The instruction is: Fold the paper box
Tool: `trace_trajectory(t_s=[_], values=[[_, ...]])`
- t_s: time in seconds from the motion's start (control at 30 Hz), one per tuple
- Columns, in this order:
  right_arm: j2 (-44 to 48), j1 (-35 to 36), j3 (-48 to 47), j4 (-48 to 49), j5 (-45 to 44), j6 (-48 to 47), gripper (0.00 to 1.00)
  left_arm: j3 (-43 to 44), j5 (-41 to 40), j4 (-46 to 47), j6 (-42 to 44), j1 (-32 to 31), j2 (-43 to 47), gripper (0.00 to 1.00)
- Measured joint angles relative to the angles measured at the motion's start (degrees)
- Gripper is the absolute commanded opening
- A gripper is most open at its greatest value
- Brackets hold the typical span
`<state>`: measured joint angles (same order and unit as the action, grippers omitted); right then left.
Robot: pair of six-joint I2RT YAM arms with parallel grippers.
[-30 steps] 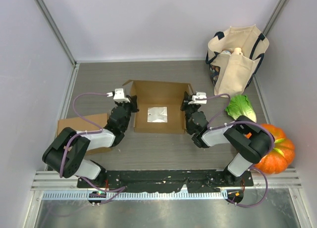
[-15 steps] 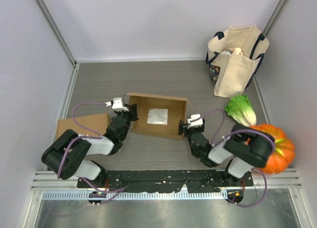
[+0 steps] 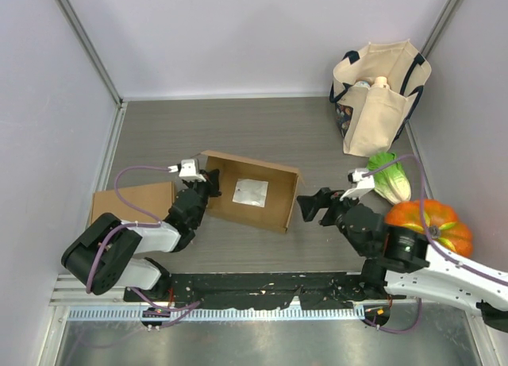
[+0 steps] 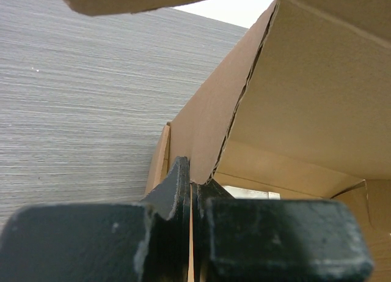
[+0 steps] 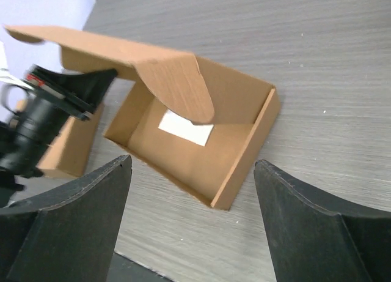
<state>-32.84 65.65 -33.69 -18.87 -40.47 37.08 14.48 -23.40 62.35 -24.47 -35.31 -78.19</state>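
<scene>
At the middle of the table [image 3: 262, 128] the paper box [image 3: 250, 193] lies open, with bare tabletop beyond its far edge. The left gripper [image 3: 208, 183] is clenched on its left wall, clearest in the left wrist view. The right gripper [image 3: 315, 207] stands spread, apart from the right wall. The right wrist view shows a rounded flap [image 5: 177, 86] raised over the white label [image 5: 186, 126].

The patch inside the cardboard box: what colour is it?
The patch is white; the right wrist view shows it best.

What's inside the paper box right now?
A white paper slip lies flat on the floor of the paper box; nothing else shows. From the right wrist, a folded flap covers the slip's upper edge.
</scene>
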Motion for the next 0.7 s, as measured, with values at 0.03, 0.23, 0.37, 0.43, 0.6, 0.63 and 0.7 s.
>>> trace_trajectory(t_s=[0.03, 0.23, 0.37, 0.43, 0.6, 0.63, 0.7], values=[[0.37, 0.0, -2.97, -4.2, 0.33, 0.63, 0.89, -0.04, 0.0, 0.02, 0.11, 0.0, 0.0, 0.0], [-9.99, -0.31, -29.29, -14.56, 1.51, -2.43, 0.98, -0.94, -0.17, 0.35, 1.11, 0.0, 0.59, 0.0], [-32.24, -7.06, -54.36, -14.67, 12.28, -5.86, 0.98, -1.4, -0.26, 0.87, 1.16, -0.11, 0.61, 0.02], [-40.52, -11.21, -61.02, -11.39, 19.32, -5.22, 0.97, -1.68, -0.59, 1.09, 1.16, -0.11, 0.72, 0.05], [-54.84, -16.9, -58.69, -1.31, 35.43, 2.32, 0.94, -3.17, -1.16, 0.28, 0.81, -0.2, 2.51, 0.34], [-56.61, -17.33, -56.35, 1.4, 37.94, 4.28, 0.94, -3.67, -1.22, -0.59, 0.46, -0.2, 3.37, 0.44], [-59.14, -17.57, -51.47, 5.73, 41.88, 8.09, 0.93, -4.79, -1.53, -4.2, -1.16, -0.2, 7.02, 0.53]])
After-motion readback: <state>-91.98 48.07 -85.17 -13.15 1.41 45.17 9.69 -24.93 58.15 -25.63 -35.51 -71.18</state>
